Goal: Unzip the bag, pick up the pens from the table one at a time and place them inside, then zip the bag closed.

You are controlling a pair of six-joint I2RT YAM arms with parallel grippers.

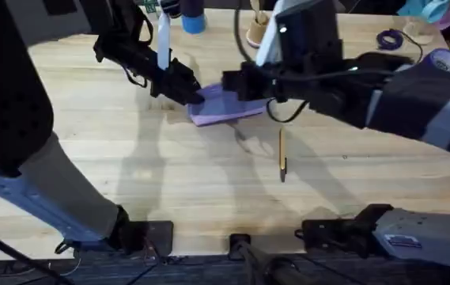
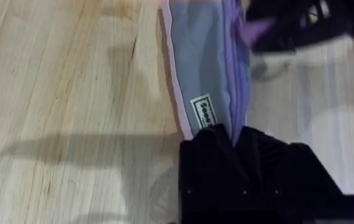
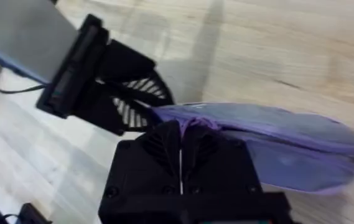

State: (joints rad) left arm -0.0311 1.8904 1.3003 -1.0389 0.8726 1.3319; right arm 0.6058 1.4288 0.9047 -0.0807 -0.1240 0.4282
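The lavender bag [image 1: 223,108] lies on the table [image 1: 130,166] at mid-back, and both arms hold it. My left gripper [image 1: 190,93] is shut on its left end; in the left wrist view the black fingers [image 2: 236,142] pinch the bag [image 2: 203,68] by its zipper line. My right gripper [image 1: 239,84] is shut on the bag's top edge further along, and its closed fingertips [image 3: 181,132] clamp purple fabric of the bag [image 3: 276,146]. Whether it holds the zipper pull is hidden. One yellow-orange pen [image 1: 281,153] lies on the table in front of the bag, to the right.
Along the far edge stand a blue container [image 1: 194,21], a small wooden cup [image 1: 255,33] and, at the far right, a purple coil [image 1: 391,38] and a tape roll [image 1: 444,59]. Bare wood stretches in front of the bag and to the left.
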